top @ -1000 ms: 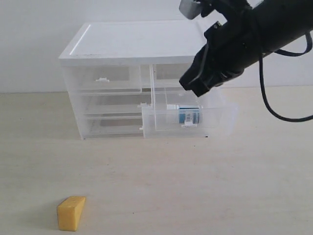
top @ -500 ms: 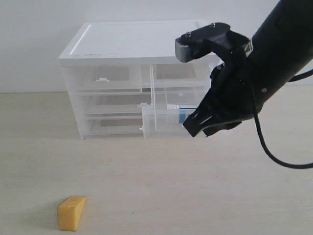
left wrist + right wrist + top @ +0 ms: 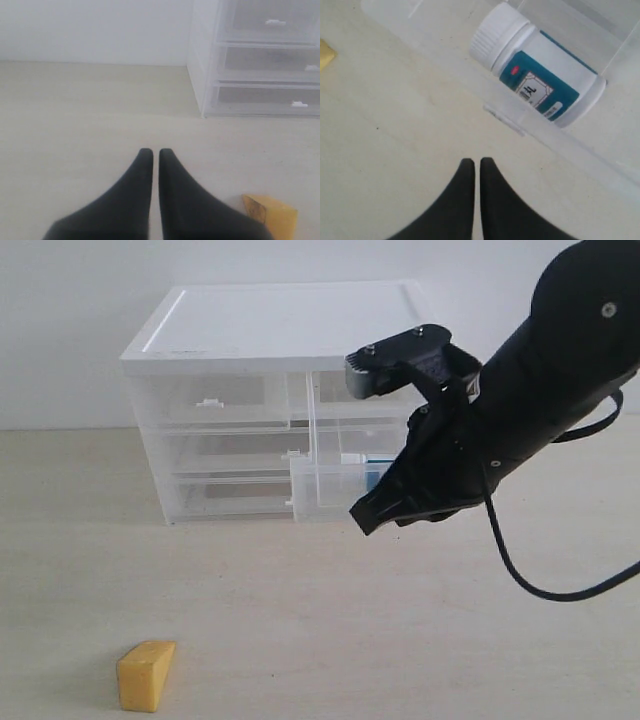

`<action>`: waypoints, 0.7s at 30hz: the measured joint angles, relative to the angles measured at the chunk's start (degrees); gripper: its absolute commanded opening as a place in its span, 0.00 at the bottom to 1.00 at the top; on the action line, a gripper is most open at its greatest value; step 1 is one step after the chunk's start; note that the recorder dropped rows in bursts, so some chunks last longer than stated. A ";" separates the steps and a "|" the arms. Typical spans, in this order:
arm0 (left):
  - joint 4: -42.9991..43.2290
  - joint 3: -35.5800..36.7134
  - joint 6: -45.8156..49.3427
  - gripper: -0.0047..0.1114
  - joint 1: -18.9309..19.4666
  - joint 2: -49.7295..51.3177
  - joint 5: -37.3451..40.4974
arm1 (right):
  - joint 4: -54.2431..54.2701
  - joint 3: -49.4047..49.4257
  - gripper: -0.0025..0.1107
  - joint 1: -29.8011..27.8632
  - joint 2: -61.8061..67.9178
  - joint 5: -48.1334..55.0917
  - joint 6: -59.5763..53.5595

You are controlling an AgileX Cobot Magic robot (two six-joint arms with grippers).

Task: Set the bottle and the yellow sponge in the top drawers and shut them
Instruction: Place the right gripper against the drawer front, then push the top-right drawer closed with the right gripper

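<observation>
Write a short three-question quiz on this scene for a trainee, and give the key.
1. How is the bottle placed? A: standing upright, out in the open. B: lying on its side in the pulled-out drawer. C: clamped between a pair of jaws.
2. True or false: the sponge is inside a drawer.
3. Fill in: the left gripper and the right gripper are both ____.
Key: 1 B. 2 false, it lies on the table. 3 shut.
</observation>
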 measured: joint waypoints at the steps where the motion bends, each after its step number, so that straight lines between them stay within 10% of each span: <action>1: 0.00 0.00 0.00 0.08 0.00 0.00 0.00 | -0.25 0.12 0.02 0.00 0.65 -0.76 0.14; 21: 0.00 0.00 0.00 0.08 0.00 0.00 0.00 | -5.07 0.12 0.02 0.05 4.78 -21.92 0.72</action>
